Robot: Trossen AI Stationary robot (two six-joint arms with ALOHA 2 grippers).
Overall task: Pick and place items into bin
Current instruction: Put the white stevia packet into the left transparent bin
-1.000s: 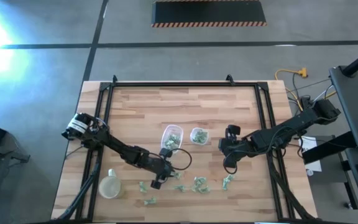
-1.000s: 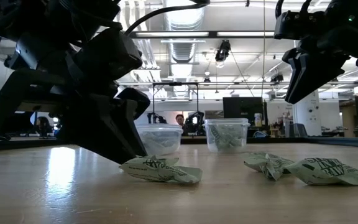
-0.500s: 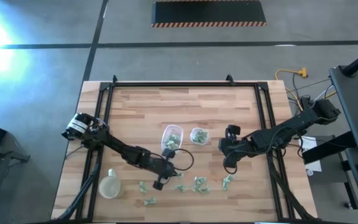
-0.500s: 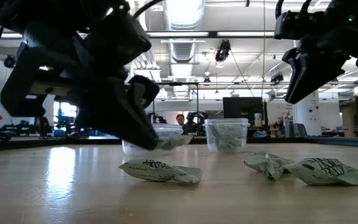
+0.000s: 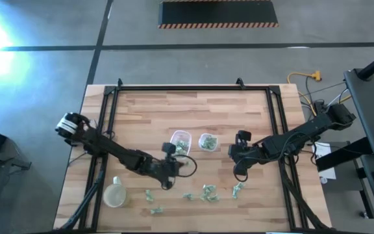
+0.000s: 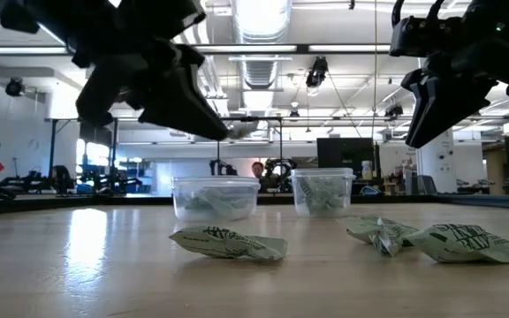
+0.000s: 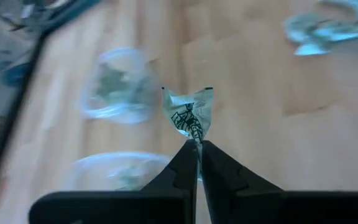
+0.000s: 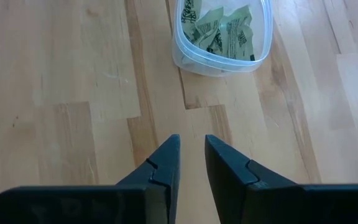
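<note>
Left jaws (image 7: 199, 148) risen, pinching crinkly wrapped piece (image 7: 190, 116), over wood.

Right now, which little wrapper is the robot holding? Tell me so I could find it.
Start at the two clear tubs in the middle of the wooden table. The left end effector hangs beside them, up off the wood, pinching one pale-green and white crinkly packet. It is the only packet in the air; the others lie on the table or in the tubs.
</note>
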